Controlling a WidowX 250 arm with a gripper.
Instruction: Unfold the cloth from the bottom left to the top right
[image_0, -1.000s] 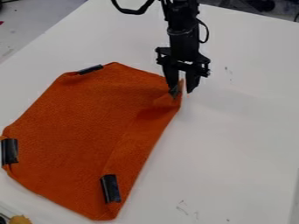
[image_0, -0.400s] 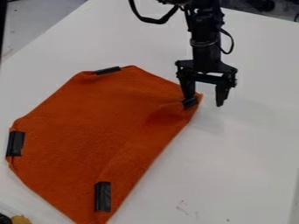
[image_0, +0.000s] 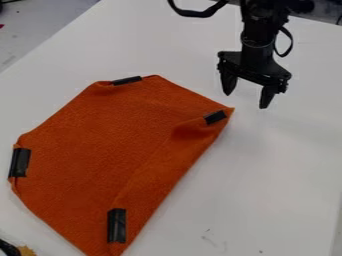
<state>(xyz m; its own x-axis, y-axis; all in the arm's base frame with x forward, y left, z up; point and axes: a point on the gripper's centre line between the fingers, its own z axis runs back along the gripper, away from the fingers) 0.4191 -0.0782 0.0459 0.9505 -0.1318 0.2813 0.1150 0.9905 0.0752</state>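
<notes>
The gripper (image_0: 246, 100) hangs over the table at the upper right, just beyond the cloth's right corner. Its two fingers stand wide apart with nothing between them. An orange cloth (image_0: 127, 140) lies on the left and middle of the table, mostly spread, with black clips or strips at its edges: top (image_0: 127, 80), left (image_0: 20, 162), bottom (image_0: 117, 225) and right (image_0: 215, 117). A raised fold runs along its right side, from the right strip down toward the bottom one. The gripper and the cloth are apart.
The white table (image_0: 280, 165) extends to the right of the cloth and behind it. A small yellowish thing (image_0: 26, 250) with a dark part beside it sits at the bottom left edge. Dark items lie beyond the table's back edge.
The gripper has opened wider, let go of the cloth's right corner, and moved up and right. The cloth shifted right before that, and its right strip is now uncovered.
</notes>
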